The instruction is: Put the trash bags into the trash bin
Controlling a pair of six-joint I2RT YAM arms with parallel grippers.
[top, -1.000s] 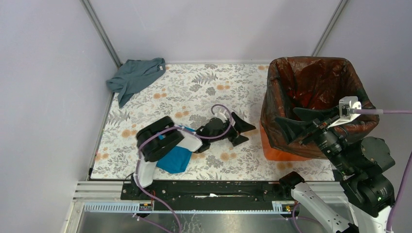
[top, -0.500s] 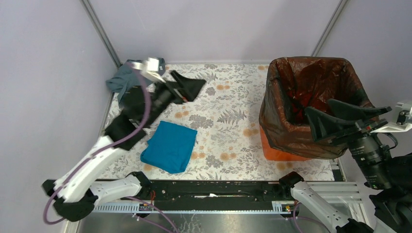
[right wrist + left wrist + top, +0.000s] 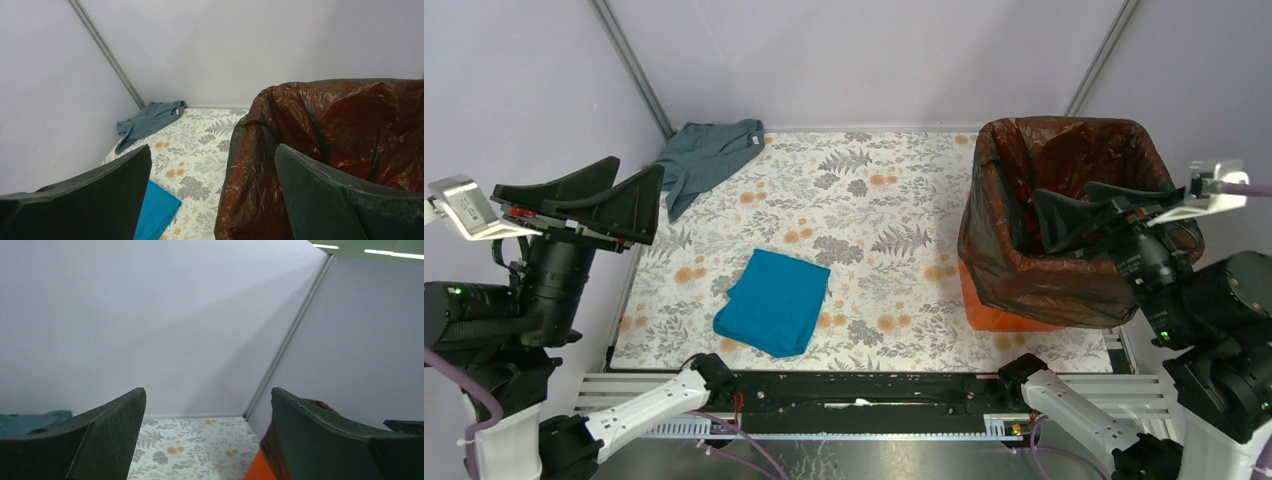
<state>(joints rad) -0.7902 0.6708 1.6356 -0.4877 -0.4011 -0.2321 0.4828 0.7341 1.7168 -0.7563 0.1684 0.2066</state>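
Observation:
The orange trash bin (image 3: 987, 308) stands at the right of the table. A dark reddish-brown trash bag (image 3: 1064, 165) lines it and drapes over its rim. My right gripper (image 3: 1064, 195) is open and empty, raised above the bin's near right side. In the right wrist view (image 3: 212, 150) the bag (image 3: 340, 115) fills much of the right side, around and beyond the right-hand finger. My left gripper (image 3: 636, 175) is open and empty, raised high at the far left, off the table's edge. In the left wrist view (image 3: 207, 395) it faces the back wall, with a sliver of the bin (image 3: 260, 471) showing.
A folded blue cloth (image 3: 774, 300) lies on the floral table cover (image 3: 874, 200) near the front middle; it also shows in the right wrist view (image 3: 157, 210). A grey-green cloth (image 3: 704, 155) lies crumpled in the back left corner. Walls close in the left, back and right sides.
My left arm swung from the middle of the table to the back left, then up and out to the far left. My right gripper shifted around above the bin's near right side.

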